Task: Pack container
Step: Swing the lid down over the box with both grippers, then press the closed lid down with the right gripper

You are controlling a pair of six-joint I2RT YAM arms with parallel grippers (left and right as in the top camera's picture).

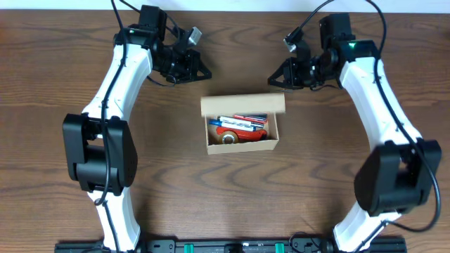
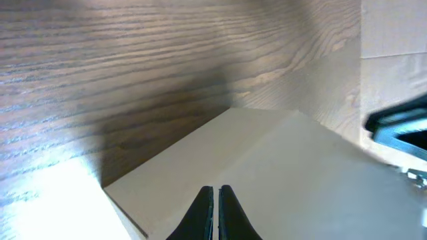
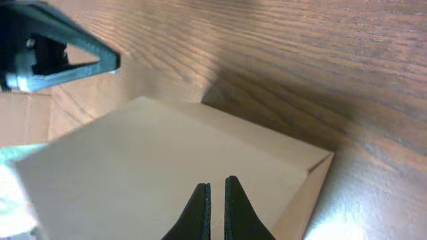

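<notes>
Small tan cardboard container [image 1: 242,147], open at the middle of the brown wooden tabletop [image 1: 232,204], could be shoved rather than shut.
Coloured pens [image 1: 239,121] are packed inside. Beyond them the hinged flap [image 1: 242,104] is raised. Behind it the left fingers [image 2: 203,220] and right fingers [image 3: 199,217] are pressed together, so a low push could slide the box.
</notes>
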